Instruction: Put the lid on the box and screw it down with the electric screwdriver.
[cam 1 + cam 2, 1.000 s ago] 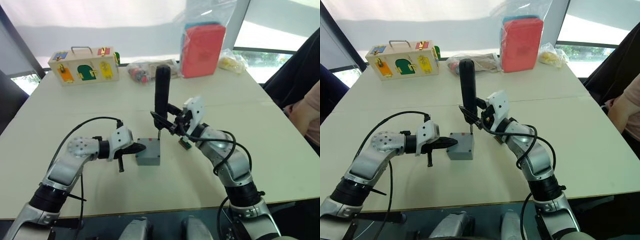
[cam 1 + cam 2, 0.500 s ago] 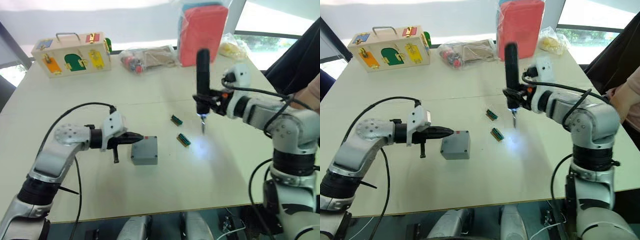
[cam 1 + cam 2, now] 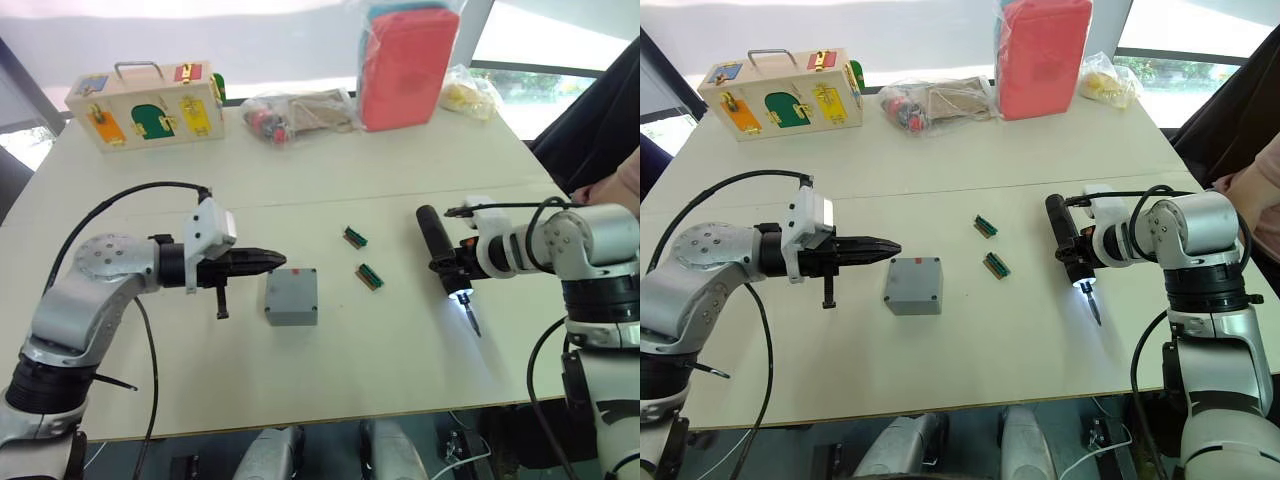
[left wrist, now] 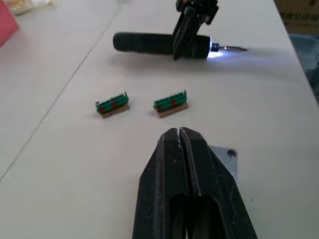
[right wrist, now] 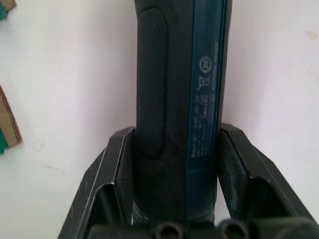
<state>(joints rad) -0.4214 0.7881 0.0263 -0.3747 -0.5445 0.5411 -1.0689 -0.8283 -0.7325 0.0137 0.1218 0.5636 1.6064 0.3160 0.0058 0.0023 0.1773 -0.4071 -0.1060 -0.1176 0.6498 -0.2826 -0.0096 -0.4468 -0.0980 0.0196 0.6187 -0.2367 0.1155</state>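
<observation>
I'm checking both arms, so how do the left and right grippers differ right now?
The left gripper is shut and holds nothing; the right gripper is clamped around the electric screwdriver. The left one points at the grey box, just short of it; the right one is out by the table's right side. Both have black fingers.
</observation>
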